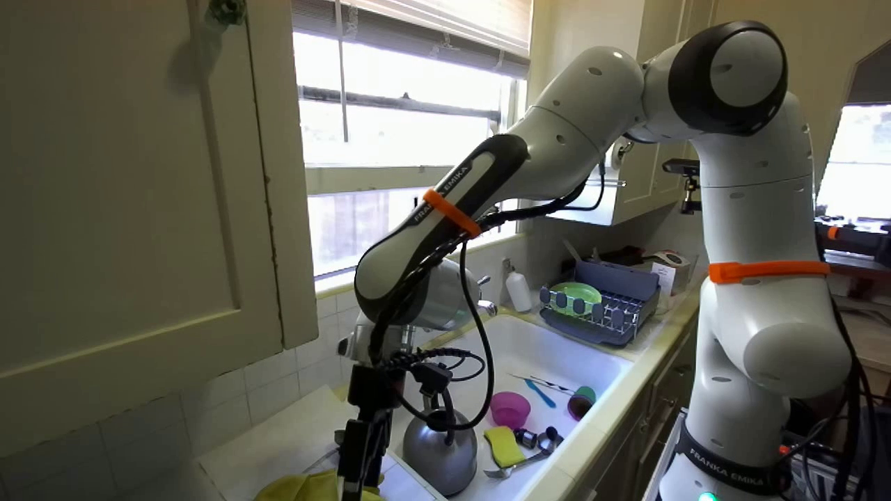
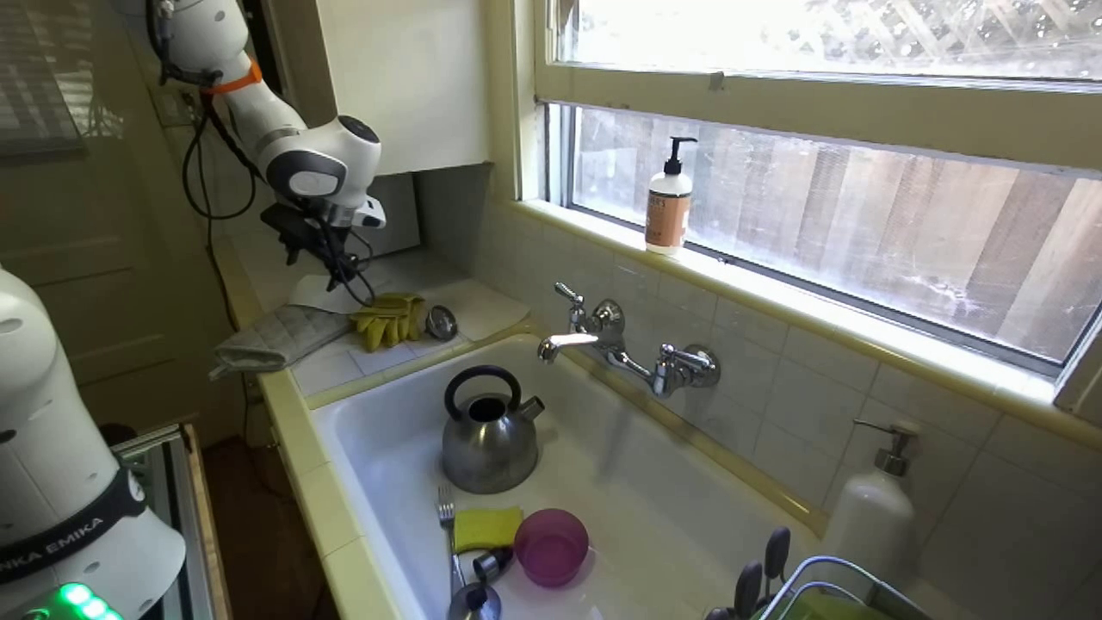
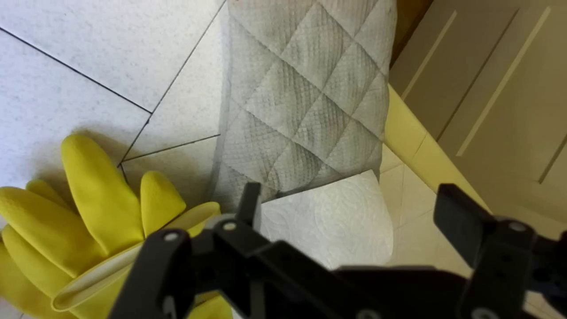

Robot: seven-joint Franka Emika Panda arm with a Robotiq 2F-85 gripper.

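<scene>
One empty end effector [image 3: 349,204], spread wide, hangs above one white sheet [image 3: 330,217] touching one quilted cloth [image 3: 305,97].

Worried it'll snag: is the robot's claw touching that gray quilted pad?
Apart: in an exterior view, the gripper hangs clear of the quilted pad, a gap between them.

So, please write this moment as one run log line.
tool: open, nothing held; counter: white sheet, quilted cloth, yellow gloves; sink: kettle, sponge, pink bowl

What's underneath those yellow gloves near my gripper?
Beside the yellow gloves, pale countertop shows in the wrist view; whatever lies directly beneath them is covered, so I can't tell.
</scene>
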